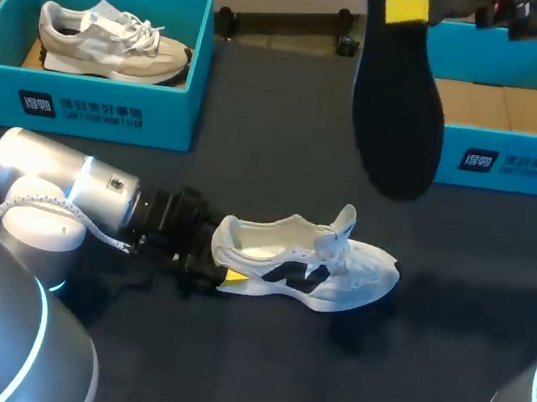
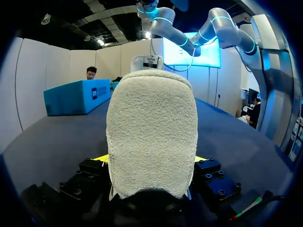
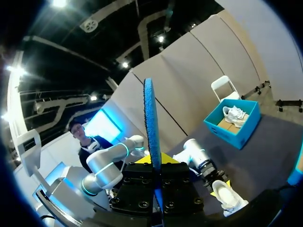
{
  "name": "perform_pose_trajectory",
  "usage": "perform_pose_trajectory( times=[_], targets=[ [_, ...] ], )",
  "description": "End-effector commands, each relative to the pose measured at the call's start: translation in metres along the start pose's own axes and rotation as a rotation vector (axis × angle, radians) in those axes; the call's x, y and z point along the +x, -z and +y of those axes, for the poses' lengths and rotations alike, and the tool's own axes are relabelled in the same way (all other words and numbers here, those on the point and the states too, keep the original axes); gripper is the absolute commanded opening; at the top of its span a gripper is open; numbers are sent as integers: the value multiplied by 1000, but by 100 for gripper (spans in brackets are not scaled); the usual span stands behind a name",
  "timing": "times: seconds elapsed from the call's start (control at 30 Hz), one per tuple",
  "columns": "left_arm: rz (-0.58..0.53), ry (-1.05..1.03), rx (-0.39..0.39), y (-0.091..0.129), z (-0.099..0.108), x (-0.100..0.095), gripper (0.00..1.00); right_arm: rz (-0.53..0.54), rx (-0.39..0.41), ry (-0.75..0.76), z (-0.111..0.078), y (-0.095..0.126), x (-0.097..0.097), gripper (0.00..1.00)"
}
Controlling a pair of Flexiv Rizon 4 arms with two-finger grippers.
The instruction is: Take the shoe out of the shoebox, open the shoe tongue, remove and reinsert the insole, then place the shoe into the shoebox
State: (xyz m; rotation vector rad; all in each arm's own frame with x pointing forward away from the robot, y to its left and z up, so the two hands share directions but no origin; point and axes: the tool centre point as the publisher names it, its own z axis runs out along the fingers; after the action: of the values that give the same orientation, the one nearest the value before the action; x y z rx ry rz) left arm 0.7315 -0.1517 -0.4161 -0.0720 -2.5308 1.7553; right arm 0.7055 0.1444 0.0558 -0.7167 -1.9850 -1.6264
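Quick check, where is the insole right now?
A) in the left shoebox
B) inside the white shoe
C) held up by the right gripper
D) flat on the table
C: the insole hangs clamped in the right gripper, raised well above the white shoe.

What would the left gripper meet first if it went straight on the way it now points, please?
The white shoe: its heel is already held in the left gripper, so it would likely just push it.

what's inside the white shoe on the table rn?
The white shoe opening shows a pale interior at the heel with no insole in it. The insole hangs above in the right gripper. The toe end is hidden under the tongue.
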Motion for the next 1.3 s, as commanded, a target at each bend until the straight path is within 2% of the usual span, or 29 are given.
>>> perform_pose_trajectory(
  times=[0.03, 0.27, 0.6, 0.87, 1.3],
  targets=[
    [-2, 0, -1, -2, 2, 0, 0, 1, -17, -8, -13, -8, 9, 0],
    [-2, 0, -1, -2, 2, 0, 0, 12, -5, -33, -23, -9, 19, 0],
    [-2, 0, -1, -2, 2, 0, 0, 15, -27, -67, -41, -3, 46, 0],
    [-2, 0, -1, -2, 2, 0, 0, 22, -40, -89, -55, -12, 53, 0],
    [-2, 0, -1, -2, 2, 0, 0, 32, -47, -101, -63, -22, 62, 0]
  ],
)
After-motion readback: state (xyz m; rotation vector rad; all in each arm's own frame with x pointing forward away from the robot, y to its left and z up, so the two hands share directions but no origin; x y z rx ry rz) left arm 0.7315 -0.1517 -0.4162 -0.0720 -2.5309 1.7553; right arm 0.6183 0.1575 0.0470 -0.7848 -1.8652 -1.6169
